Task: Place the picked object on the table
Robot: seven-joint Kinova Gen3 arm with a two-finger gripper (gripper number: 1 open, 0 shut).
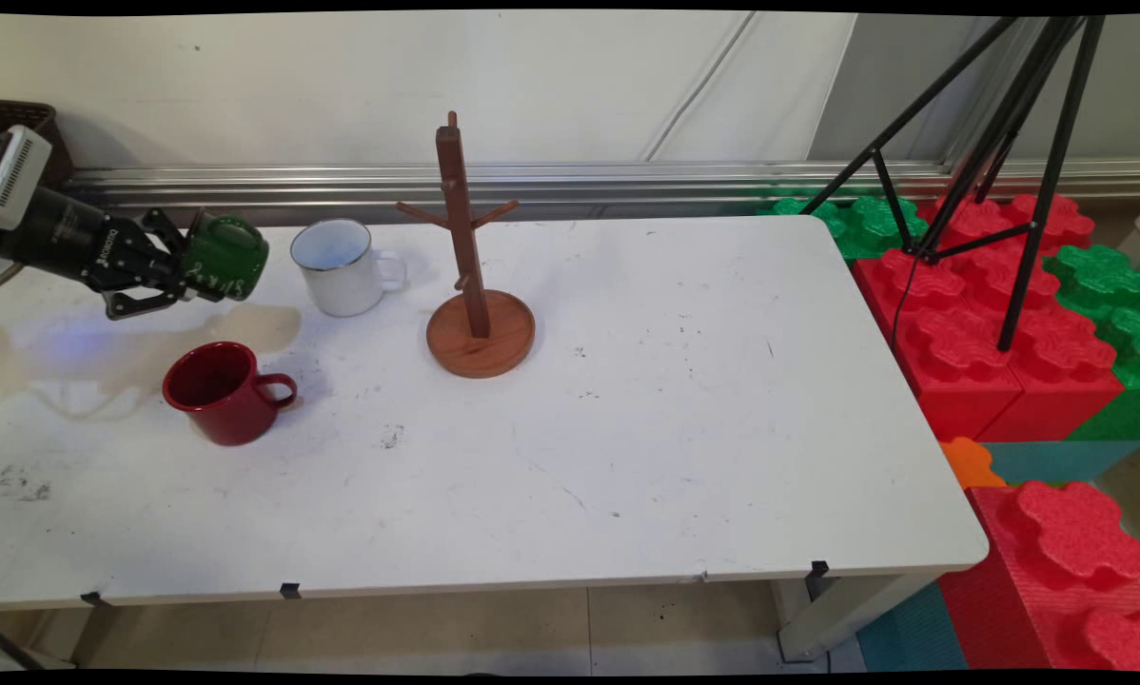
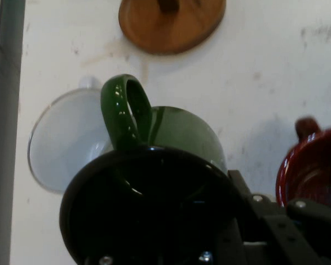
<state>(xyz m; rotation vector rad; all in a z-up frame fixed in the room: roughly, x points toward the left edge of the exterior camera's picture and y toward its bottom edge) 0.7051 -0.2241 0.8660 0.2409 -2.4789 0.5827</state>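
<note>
One green mug [image 1: 227, 257] clenched in claw [image 1: 185, 276], lifted sideways beside white mug [image 1: 337, 266], above red mug [image 1: 218, 392].

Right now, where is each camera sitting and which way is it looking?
Main view: above the table's near side, looking down across the white table toward the wall; the gripper enters from the left, holding the green mug off the table.
Hand view: on the hand, looking along the gripper; its black linkage shows at the bottom edge.
Both show: green mug, white mug, red mug, wooden mug tree.
</note>
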